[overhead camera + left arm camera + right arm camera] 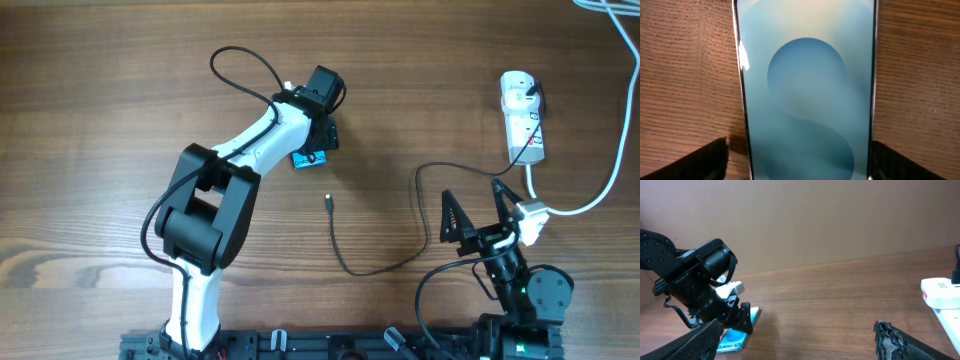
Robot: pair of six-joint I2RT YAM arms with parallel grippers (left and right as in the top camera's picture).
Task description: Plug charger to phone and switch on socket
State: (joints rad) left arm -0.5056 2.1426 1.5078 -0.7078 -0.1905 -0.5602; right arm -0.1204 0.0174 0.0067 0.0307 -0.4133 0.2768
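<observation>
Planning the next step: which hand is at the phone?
The left hand, directly over the phone with a finger on either side; the right hand hangs open nearer the socket.

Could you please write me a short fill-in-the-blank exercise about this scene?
1. The left gripper straddles the teal-screened ____.
2. The metal tip of the charger lies on the table, held by ____ gripper.
3. The right gripper is ____ and holds nothing.
4. The black plug sits in the white ____.
Missing words: phone; neither; open; socket.
</observation>
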